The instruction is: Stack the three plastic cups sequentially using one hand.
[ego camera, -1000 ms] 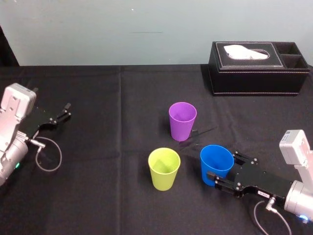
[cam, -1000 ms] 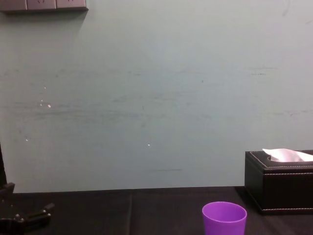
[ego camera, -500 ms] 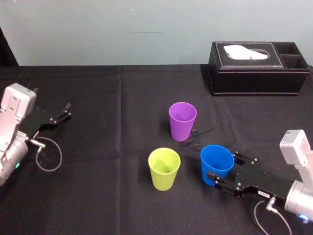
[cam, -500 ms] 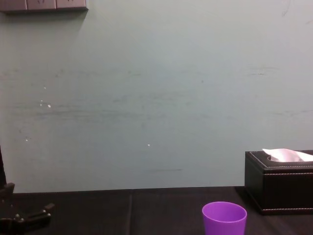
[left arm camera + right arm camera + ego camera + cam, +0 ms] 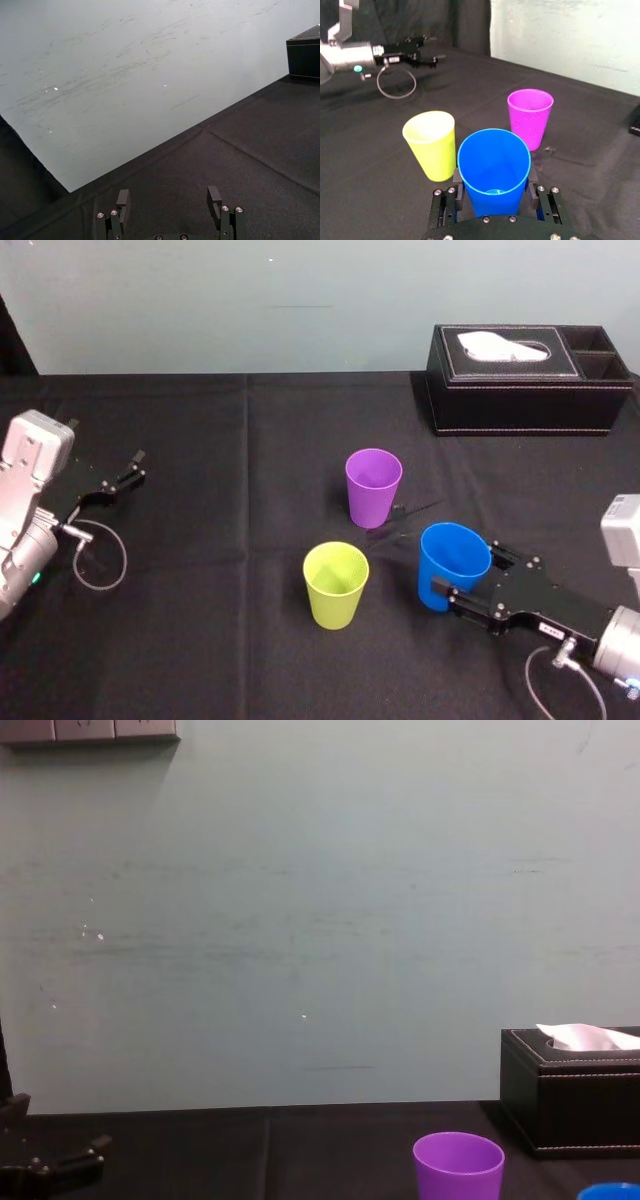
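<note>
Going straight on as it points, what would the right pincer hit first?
Probably the purple cup, depth unclear: the right pincer, shut on the blue cup, aims between purple and the yellow-green cup, nearer purple. The left pincer idles aside.

Purple cup (image 5: 373, 486): plain, unpatterned. Blue cup (image 5: 452, 565) and yellow-green cup (image 5: 335, 584), nearer than the purple cup: both plain. Tablecloth (image 5: 220, 640) black. Tissue box (image 5: 520, 400) beyond the purple cup: black, pale stitching. Tissue (image 5: 500, 344) white. Wall (image 5: 250, 300) pale grey-green.

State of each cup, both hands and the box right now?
right hand: shut on blue cup
blue cup: mouth up, gripped
purple cup: upright on table, empty, unstacked
yellow-green cup: upright on table, empty, unstacked
left hand: open, idle at table's left
tissue box: tissue poking out
</note>
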Controlling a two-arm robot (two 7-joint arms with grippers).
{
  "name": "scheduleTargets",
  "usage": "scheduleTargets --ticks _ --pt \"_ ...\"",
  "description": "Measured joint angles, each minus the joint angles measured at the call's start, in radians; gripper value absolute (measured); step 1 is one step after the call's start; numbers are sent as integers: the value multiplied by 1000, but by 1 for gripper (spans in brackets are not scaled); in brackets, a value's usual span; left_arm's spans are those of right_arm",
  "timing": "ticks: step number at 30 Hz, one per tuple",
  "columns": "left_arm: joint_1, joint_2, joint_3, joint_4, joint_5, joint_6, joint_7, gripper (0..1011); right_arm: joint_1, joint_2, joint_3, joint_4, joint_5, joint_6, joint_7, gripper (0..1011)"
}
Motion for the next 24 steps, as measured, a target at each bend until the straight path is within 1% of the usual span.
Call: scheduleTargets --ticks 2,5,11,14,17,20,21,24 --pt "0 0 0 0 0 0 0 1011 -10 5 10 -16 9 8 -9 715" --pt "0 0 0 0 0 0 0 1011 -25 17 31 -60 35 38 -27 715" --pt "0 0 0 0 0 0 0 1011 -20 30 47 -115 61 77 -49 715" --pt "0 0 0 0 0 0 0 1012 -1 32 45 -134 56 91 -67 715" --pt "0 0 0 0 0 0 0 1012 29 29 35 -140 43 103 -79 716" --pt "0 0 0 0 0 0 0 1011 66 20 19 -138 27 113 -88 715" --pt "0 0 0 0 0 0 0 1011 88 14 9 -131 17 119 -93 715" --pt "0 0 0 0 0 0 0 1011 122 3 -8 -117 2 127 -97 716"
